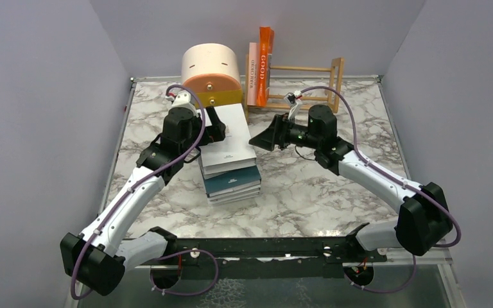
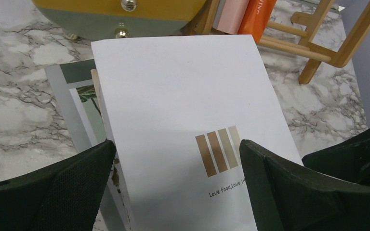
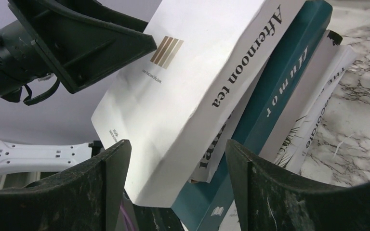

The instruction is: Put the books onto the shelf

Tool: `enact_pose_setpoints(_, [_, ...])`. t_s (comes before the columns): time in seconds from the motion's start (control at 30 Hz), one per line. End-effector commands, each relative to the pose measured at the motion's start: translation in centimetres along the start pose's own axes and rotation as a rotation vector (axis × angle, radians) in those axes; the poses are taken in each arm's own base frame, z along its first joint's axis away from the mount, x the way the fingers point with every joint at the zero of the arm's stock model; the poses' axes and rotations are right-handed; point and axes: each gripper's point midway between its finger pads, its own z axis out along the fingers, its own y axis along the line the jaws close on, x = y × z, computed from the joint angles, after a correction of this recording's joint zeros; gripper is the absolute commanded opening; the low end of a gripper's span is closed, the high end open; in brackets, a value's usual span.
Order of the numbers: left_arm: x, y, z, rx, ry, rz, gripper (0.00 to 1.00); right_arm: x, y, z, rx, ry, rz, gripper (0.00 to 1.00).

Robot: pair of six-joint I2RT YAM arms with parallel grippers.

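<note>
Several books (image 1: pixel 232 174) lie stacked mid-table. On top, skewed, is a white one, "Afternoon tea" (image 1: pixel 229 141) (image 2: pixel 183 110) (image 3: pixel 192 91). Under it are another white book, the teal "Humor" book (image 3: pixel 274 96) and a white one with plant art (image 3: pixel 313 120). My left gripper (image 1: pixel 216 128) (image 2: pixel 178 161) hovers open over the top cover from the left. My right gripper (image 1: pixel 255 140) (image 3: pixel 178 161) is open at the stack's right side, the top book's corner in the gap. The wooden shelf (image 1: pixel 308 83) (image 2: pixel 318 45) holds an orange book (image 1: pixel 266 61) and a pink one (image 1: pixel 252 74) upright at its left end.
A round cream, orange and yellow drawer box (image 1: pixel 212 74) (image 2: pixel 120 14) stands just behind the stack, beside the shelf's left end. Grey walls close in the marble table (image 1: pixel 334 186) on three sides.
</note>
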Motion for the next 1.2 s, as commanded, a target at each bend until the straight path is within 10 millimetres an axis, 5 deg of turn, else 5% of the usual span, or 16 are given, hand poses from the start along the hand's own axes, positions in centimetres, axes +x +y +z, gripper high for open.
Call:
enact_pose_setpoints(0.0, [0.2,-1.2,0.5,0.027,-0.001,-0.001,0.99,0.7,0.7,0.7,-0.065,0.022,0.021,0.71])
enact_pose_setpoints(0.6, [0.7,-2.8,2.0,0.051,0.01,0.013,0.99,2.7,-0.3,2.2,-0.108,0.088,0.114,0.72])
enact_pose_setpoints(1.17, [2.0,-1.1,1.5,0.016,0.003,0.03,0.99,1.9,-1.9,2.2,-0.008,0.051,0.146,0.78])
